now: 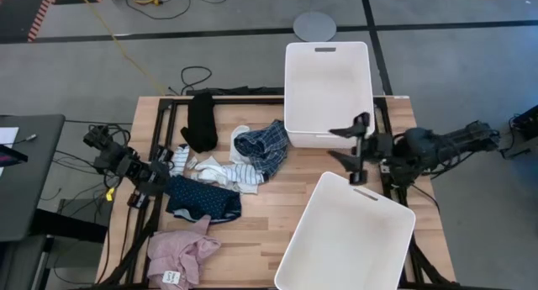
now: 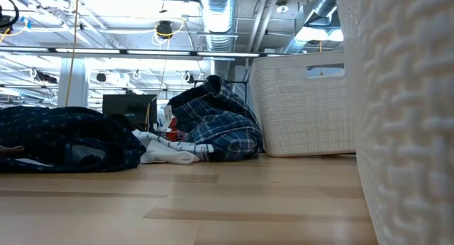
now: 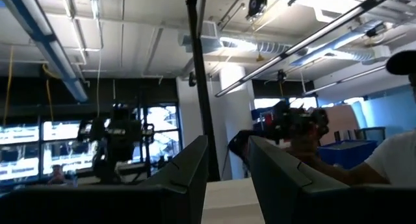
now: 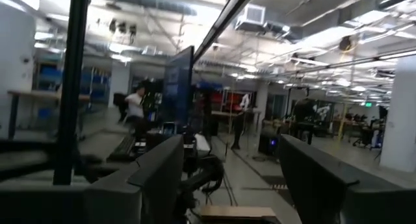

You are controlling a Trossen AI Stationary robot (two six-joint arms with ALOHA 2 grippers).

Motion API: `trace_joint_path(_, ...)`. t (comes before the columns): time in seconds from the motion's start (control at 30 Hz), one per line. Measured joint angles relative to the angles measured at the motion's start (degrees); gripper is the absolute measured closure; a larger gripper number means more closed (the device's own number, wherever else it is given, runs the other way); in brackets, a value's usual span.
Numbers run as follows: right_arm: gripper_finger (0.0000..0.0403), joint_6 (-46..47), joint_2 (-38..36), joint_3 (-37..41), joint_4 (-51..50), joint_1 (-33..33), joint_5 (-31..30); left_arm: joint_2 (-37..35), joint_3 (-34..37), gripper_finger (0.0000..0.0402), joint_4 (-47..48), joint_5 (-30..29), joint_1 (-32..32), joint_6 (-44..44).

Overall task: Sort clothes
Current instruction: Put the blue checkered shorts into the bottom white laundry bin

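Observation:
The clothes lie loose on the wooden table. A black piece [image 1: 200, 120] is at the far left. A blue plaid shirt [image 1: 262, 147] is bunched in the middle, also in the low view [image 2: 216, 121]. White and striped socks [image 1: 220, 168] lie beside it. A navy dotted piece [image 1: 202, 197] and a pink piece [image 1: 181, 252] lie nearer the front. My left gripper [image 1: 172, 158] hovers at the table's left by the socks, fingers slightly apart and empty [image 3: 227, 165]. My right gripper [image 1: 357, 149] is wide open and empty between the two bins [image 4: 231, 178].
A white bin [image 1: 328, 92] stands at the table's far right, seen in the low view [image 2: 305, 106]. A second white bin [image 1: 349, 235] stands tilted at the near right and fills the low view's right side [image 2: 404, 117]. Bare wood [image 1: 269, 202] lies between clothes and bins.

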State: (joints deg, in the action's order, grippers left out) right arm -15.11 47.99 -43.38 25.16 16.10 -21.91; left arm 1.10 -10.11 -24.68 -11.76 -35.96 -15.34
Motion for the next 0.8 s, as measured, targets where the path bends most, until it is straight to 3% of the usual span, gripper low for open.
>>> trace_joint_path(0.4, 0.0132, -1.9, 19.7, -19.7, -16.9, -0.2, 1.2, 0.0, 0.0, 0.0297, 4.0, -6.6, 0.0, 1.8)
trace_joint_path(0.8, 0.0132, -1.5, 31.7, -33.5, -33.6, -5.2, 1.2, 0.0, 0.0, 0.0297, 9.8, -9.8, 0.0, 5.3)
